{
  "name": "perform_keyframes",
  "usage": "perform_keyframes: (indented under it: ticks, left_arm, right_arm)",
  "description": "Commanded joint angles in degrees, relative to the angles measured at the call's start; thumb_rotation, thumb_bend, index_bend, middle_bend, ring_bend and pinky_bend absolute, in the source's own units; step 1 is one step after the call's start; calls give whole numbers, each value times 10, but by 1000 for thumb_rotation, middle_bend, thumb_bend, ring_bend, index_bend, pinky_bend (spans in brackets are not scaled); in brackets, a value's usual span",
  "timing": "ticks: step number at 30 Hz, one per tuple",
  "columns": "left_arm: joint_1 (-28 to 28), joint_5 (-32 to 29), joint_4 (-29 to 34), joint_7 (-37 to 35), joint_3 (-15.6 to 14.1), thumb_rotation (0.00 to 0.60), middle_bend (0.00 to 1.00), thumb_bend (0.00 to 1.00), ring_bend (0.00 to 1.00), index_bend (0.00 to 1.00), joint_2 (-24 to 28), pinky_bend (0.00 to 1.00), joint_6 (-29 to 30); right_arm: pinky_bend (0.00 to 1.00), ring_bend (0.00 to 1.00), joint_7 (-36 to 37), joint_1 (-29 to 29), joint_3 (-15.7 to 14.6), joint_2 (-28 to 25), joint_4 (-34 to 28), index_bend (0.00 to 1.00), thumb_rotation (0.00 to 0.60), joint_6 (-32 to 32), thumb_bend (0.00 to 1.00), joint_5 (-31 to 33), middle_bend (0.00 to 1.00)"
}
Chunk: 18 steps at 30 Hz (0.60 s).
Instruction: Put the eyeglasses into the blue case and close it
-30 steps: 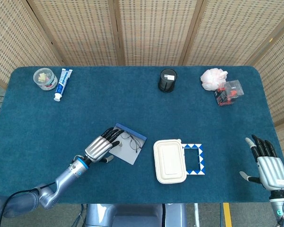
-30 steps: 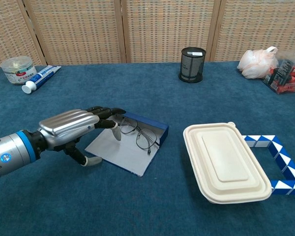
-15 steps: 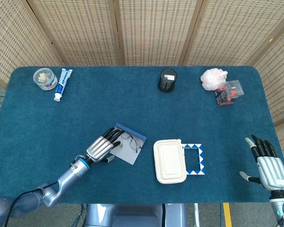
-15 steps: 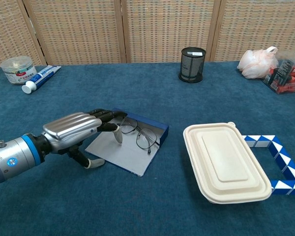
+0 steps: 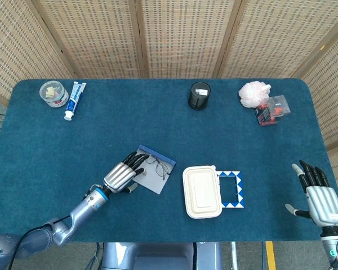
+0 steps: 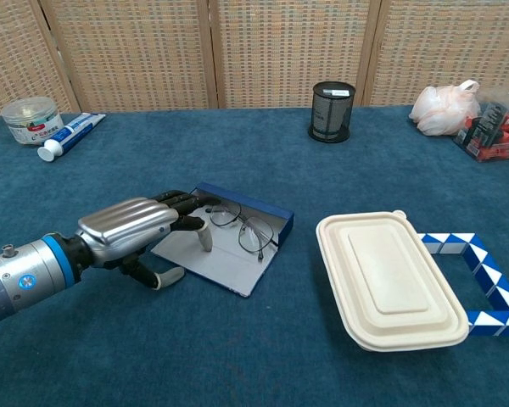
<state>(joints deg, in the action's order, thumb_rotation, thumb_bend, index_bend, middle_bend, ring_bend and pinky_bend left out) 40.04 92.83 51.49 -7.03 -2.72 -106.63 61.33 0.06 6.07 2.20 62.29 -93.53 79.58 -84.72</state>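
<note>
The blue case lies open left of the table's middle, its grey lining facing up. The eyeglasses lie folded on that lining, against the blue far wall. My left hand reaches in from the lower left. Its fingers lie flat over the case's left part, their tips by the glasses' near temple. The thumb sits at the lining's front edge, and nothing is gripped. My right hand hovers at the table's front right edge with fingers spread and holds nothing. It shows only in the head view.
A cream lunch box sits right of the case, with a blue-white snake puzzle beside it. Along the back stand a black mesh cup, toothpaste, a round tub, a pale bag and a clear box.
My left hand has slid a little further right onto the case, which has shifted slightly with the glasses. The right hand has not moved.
</note>
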Motion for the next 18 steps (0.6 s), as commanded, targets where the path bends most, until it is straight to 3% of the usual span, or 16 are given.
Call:
perform_keyframes:
  ticks: [1, 18]
  left_arm:
    - [1, 0, 0, -1, 0, 600, 0, 543, 0, 354, 1, 0, 0]
    - [22, -21, 6, 2, 31, 600, 0, 573, 0, 396, 4, 0, -25]
  right_arm:
    - [0, 0, 0, 0, 0, 0, 0, 0, 600, 0, 0, 0, 0]
    - [0, 0, 1, 1, 0, -1, -1, 0, 600, -2, 0, 1, 0]
